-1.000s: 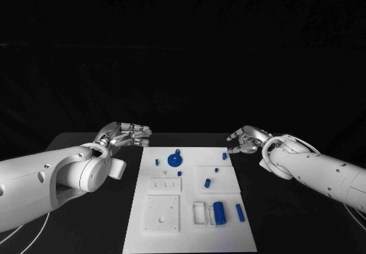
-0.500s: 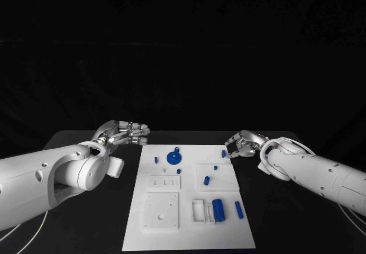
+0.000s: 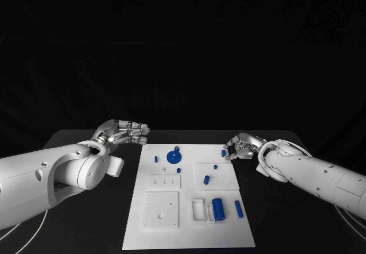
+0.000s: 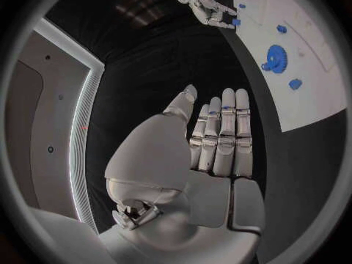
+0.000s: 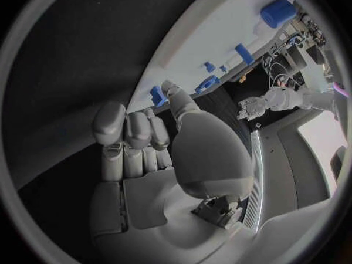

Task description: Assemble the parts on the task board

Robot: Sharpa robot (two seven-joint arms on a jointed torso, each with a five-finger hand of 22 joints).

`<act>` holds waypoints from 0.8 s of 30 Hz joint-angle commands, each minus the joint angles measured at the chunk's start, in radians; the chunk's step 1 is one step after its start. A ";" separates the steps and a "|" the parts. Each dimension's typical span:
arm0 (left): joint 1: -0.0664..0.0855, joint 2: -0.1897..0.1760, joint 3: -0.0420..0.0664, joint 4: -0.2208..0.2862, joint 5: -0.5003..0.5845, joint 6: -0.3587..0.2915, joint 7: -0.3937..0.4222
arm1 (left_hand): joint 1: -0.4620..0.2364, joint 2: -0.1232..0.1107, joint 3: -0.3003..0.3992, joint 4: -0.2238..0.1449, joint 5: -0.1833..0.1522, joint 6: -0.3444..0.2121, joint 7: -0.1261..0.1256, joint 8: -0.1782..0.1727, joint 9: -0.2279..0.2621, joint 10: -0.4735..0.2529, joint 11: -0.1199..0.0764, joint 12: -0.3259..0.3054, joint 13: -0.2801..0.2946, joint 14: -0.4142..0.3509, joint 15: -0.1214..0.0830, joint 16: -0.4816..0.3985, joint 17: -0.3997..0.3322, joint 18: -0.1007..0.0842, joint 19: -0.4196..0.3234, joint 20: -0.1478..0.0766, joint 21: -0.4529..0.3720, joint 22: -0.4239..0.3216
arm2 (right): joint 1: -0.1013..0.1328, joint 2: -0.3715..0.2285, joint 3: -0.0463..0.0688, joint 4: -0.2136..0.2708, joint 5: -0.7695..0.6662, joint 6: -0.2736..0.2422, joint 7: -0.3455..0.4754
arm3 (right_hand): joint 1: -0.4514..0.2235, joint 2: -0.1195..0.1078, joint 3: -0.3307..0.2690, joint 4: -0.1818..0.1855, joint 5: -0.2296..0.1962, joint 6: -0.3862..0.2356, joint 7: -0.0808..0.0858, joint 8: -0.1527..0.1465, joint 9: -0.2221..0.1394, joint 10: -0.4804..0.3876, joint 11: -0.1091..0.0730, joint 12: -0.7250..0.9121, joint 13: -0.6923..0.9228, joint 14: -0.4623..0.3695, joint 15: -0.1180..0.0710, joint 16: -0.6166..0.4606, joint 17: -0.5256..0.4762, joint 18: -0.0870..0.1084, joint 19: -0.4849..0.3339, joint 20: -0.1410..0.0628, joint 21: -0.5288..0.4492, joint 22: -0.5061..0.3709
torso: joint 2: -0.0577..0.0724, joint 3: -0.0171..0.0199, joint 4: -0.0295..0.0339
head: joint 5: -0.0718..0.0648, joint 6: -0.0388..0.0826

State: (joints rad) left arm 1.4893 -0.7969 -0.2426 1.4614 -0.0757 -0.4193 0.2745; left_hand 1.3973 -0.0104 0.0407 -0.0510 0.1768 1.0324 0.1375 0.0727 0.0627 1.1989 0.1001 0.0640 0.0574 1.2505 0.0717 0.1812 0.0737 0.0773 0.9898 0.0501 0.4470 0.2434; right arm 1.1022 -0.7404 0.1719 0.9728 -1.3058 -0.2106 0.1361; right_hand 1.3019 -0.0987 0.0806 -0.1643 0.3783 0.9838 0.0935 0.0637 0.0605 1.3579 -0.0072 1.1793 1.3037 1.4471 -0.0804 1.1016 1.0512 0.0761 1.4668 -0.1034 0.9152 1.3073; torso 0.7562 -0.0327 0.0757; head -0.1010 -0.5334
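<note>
A: Head view first, left to right. My left hand (image 3: 122,133) hovers over the black table (image 3: 76,145), just off the board's far left corner. Its fingers are curled loosely and I see nothing in them. In the left wrist view that hand (image 4: 216,138) has its fingers straight and side by side, still holding nothing.

B: And the board?

A: The white board (image 3: 191,233) lies in the middle of the table. On it, from the left: a small blue peg (image 3: 156,159), a blue gear (image 3: 174,156), two small blue bits near the middle, a stubby blue pin (image 3: 207,180), a thick blue cylinder (image 3: 218,209) lying beside the white trays near me, and a blue bar (image 3: 238,209) lying loose beside it. Most pieces look scattered rather than seated, so I judge the assembly barely begun, if at all.

B: Right side?

A: My right hand (image 3: 243,146) is at the board's far right edge, fingertips bunched close to a small blue piece (image 3: 225,153). I can't tell whether it pinches it or merely touches it. The right wrist view shows the fingers (image 5: 128,132) curled with the blue piece (image 5: 157,95) just beyond them, but contact stays unclear.

B: The surroundings?

A: Matte black table, black backdrop behind; nothing else stands on it that I can make out.
</note>
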 commanded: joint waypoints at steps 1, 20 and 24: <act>0.000 0.002 0.001 0.001 -0.006 0.014 0.011 | 0.004 -0.004 0.001 -0.006 0.004 -0.006 0.002 -0.005 0.001 -0.002 0.000 -0.004 0.001 -0.007 -0.003 -0.005 -0.001 -0.007 -0.001 -0.001 0.004 0.001 | -0.002 0.006 0.000 -0.007 0.010 0.015 0.014 | -0.008 0.004 0.005 0.000 -0.010 0.011 0.000 -0.002 0.001 0.001 -0.001 0.002 0.001 -0.001 -0.002 -0.002 0.002 -0.005 0.039 0.001 0.000 0.114 | 0.000 -0.0007 0.0002 | 0.000 -0.001; 0.000 0.004 0.001 0.001 -0.008 0.015 0.009 | -0.002 -0.002 0.003 -0.013 0.004 -0.007 0.002 -0.005 0.001 -0.003 0.001 -0.003 0.001 -0.007 -0.002 -0.007 -0.001 -0.006 -0.006 0.000 0.010 0.004 | -0.006 0.035 0.000 -0.041 0.032 0.012 0.014 | -0.040 0.035 0.056 -0.005 -0.059 0.044 -0.002 -0.002 0.001 0.002 -0.001 0.007 0.005 0.000 -0.002 0.000 0.006 -0.004 0.039 0.001 0.001 0.114 | -0.002 -0.0011 -0.0009 | 0.001 -0.004; 0.000 0.005 0.001 0.001 -0.008 0.015 0.009 | -0.002 -0.002 0.003 -0.013 0.004 -0.007 0.002 -0.005 0.001 -0.003 0.001 -0.003 0.001 -0.007 -0.002 -0.007 -0.001 -0.006 -0.006 0.000 0.010 0.004 | -0.006 0.040 0.000 -0.046 0.035 0.013 0.014 | -0.043 0.036 0.063 -0.008 -0.062 0.046 -0.002 -0.002 0.001 0.003 -0.001 0.008 0.005 0.000 -0.002 0.001 0.007 -0.005 0.039 0.001 0.003 0.114 | -0.002 -0.0012 -0.0009 | 0.002 -0.003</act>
State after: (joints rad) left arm 1.4891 -0.7945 -0.2426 1.4608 -0.0789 -0.4181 0.2741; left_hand 1.3973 -0.0104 0.0440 -0.0597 0.1768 1.0324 0.1375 0.0727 0.0627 1.1989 0.1001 0.0640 0.0574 1.2505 0.0717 0.1812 0.0737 0.0773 0.9898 0.0501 0.4546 0.2470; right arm 1.0968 -0.7017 0.1719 0.9277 -1.2790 -0.2096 0.1398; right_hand 1.2676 -0.0644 0.1359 -0.1724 0.3176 1.0222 0.0935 0.0637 0.0606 1.3579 -0.0072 1.1836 1.3075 1.4471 -0.0804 1.1016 1.0569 0.0761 1.4668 -0.1034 0.9152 1.3073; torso 0.7543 -0.0336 0.0750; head -0.0995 -0.5375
